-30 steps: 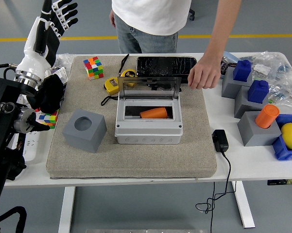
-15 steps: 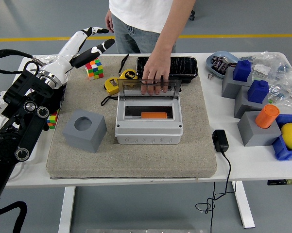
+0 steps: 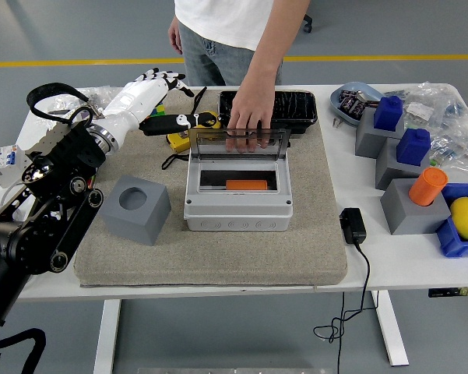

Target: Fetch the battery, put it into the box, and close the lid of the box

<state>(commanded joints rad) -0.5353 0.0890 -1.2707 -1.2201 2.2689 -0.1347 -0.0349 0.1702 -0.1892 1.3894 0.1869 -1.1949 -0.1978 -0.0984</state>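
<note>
The grey box (image 3: pixel 237 204) stands on the beige mat (image 3: pixel 311 241) with its clear lid (image 3: pixel 237 145) raised upright at the back. An orange battery (image 3: pixel 247 185) lies flat inside the box. A person at the far side rests a hand (image 3: pixel 249 123) on the lid's top edge. My left hand (image 3: pixel 157 100), white with black finger joints, reaches in from the left over the mat's back left corner. It is a short way left of the lid, fingers spread, holding nothing. My right hand is out of view.
A grey cube with a round hole (image 3: pixel 136 209) sits left of the box. A yellow tape measure (image 3: pixel 181 137) and a black tray (image 3: pixel 271 105) lie behind it. A black charger (image 3: pixel 353 226), grey blocks (image 3: pixel 409 204) and a blue bin with a lemon (image 3: pixel 467 218) stand at the right.
My left arm has swung down from high at the left towards the lid. The person's hand moved from the box's right onto the lid. The battery now lies flat in the box.
</note>
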